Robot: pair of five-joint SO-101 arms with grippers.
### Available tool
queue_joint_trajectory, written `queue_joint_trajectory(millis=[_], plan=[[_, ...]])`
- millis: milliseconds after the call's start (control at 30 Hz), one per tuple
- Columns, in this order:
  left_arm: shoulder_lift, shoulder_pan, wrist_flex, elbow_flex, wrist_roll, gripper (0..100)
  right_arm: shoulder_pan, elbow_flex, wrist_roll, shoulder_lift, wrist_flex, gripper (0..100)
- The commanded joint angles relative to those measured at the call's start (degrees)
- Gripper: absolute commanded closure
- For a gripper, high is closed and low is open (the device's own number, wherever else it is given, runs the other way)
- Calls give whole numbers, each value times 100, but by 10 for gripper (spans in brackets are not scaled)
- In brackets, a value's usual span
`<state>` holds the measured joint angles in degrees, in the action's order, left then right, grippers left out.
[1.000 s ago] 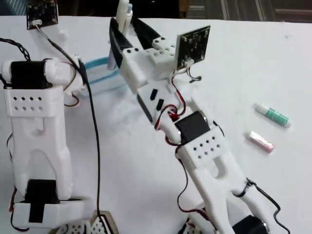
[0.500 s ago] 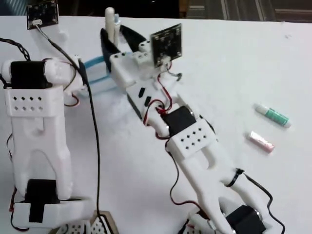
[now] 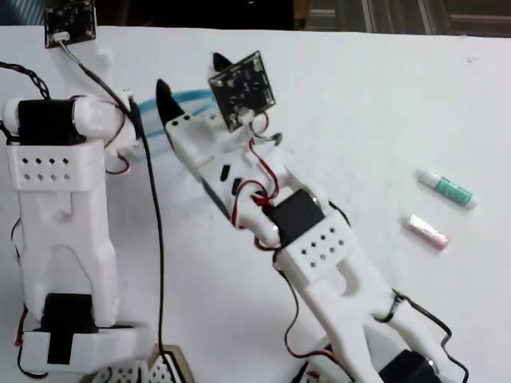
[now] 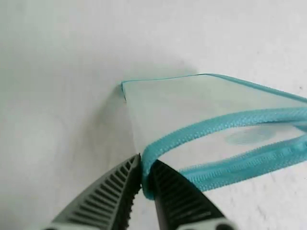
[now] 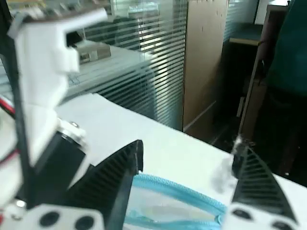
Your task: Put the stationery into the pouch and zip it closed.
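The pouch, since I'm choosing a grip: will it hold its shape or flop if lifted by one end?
Probably floppy: the pouch is thin clear film, and its zipper bows where the left hand pinches one end. Likely light, since one pinch props the mouth open. The smooth film may slip; the zipper tape looks the surer hold.

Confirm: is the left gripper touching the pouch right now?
Touching. The left wrist view shows the left gripper pinched shut on the pouch, gripping the end of its teal zipper edge.
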<state>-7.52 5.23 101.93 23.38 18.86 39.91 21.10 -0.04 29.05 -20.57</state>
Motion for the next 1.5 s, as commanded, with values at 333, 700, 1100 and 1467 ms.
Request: queue_joint_trajectory(millis=[333, 700, 1100, 1467], plan=[[-31, 22, -9, 114, -44, 979, -2519, -519, 440, 462, -1182, 755], [-4, -4, -26, 97, -44, 979, -5235, -501, 5380, -374, -4356, 756], [-4, 22, -9, 88, -44, 979, -6193, -501, 6716, -3108, -5033, 757], [-4, 22, -9, 88, -44, 979, -6466, -527, 6725, -4163, -4699, 758]])
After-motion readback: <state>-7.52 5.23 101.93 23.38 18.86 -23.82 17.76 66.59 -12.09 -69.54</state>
